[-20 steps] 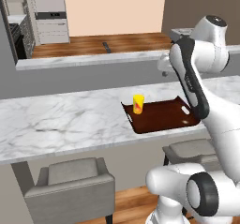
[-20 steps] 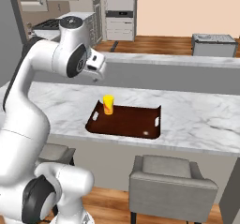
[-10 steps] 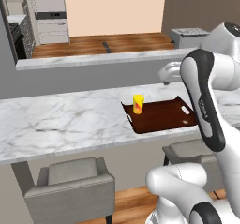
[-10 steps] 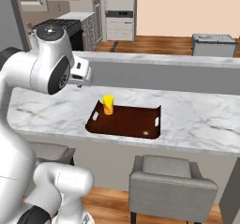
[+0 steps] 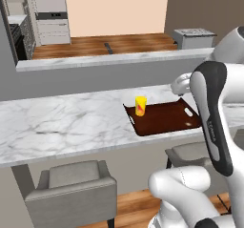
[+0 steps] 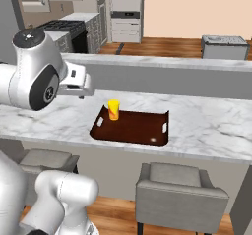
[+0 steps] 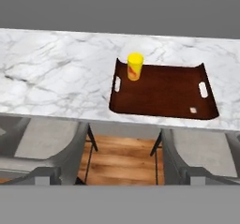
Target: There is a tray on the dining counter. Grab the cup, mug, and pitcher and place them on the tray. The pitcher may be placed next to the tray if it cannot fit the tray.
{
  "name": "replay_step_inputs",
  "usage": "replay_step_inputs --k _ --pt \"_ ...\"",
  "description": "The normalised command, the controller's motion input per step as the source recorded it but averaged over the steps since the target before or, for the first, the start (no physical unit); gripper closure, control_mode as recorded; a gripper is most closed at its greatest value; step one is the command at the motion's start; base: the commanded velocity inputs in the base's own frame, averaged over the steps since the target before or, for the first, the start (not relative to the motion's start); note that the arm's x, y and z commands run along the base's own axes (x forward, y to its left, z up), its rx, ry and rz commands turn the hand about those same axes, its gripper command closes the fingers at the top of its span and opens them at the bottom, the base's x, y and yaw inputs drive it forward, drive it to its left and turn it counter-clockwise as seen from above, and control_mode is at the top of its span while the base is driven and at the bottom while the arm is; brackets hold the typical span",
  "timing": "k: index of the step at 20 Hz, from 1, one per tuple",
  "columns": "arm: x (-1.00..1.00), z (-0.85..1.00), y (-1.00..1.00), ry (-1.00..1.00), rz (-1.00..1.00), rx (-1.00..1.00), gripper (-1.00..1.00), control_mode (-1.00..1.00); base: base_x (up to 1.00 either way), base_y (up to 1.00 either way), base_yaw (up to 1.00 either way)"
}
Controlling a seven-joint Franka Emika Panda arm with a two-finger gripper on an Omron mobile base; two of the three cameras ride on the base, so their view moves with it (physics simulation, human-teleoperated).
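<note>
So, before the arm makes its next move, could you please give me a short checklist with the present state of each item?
1. Small yellow handleless cup stands upright on the dark reddish-brown rectangular tray, near one short end: ok.
2. Tray lies flat on the white grey-veined marble dining counter, at its near edge: ok.
3. Room left on the tray for another vessel, most of its floor being bare: ok.
4. Gripper free to take the next thing, jaws open and nothing held: ok.
5. Mug and pitcher located: cannot tell.
6. Grey chairs below the counter sit out of the arm's way: ok.
</note>
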Motion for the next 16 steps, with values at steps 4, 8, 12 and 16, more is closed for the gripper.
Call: replay_step_inputs --k 4,8,12,16 --pt "-0.4 0.04 -0.1 0.0 -0.03 -0.03 -1.0 -1.0 0.0 0.0 0.0" --pt "-0.25 0.01 -0.02 0.0 -0.01 0.0 -1.0 -1.0 0.0 0.0 0.0" --pt "-0.23 0.0 0.0 0.0 -0.07 0.0 -1.0 -1.0 0.0 0.0 0.0" --pt "-0.24 0.0 0.0 0.0 -0.1 0.0 -1.0 -1.0 0.0 0.0 0.0"
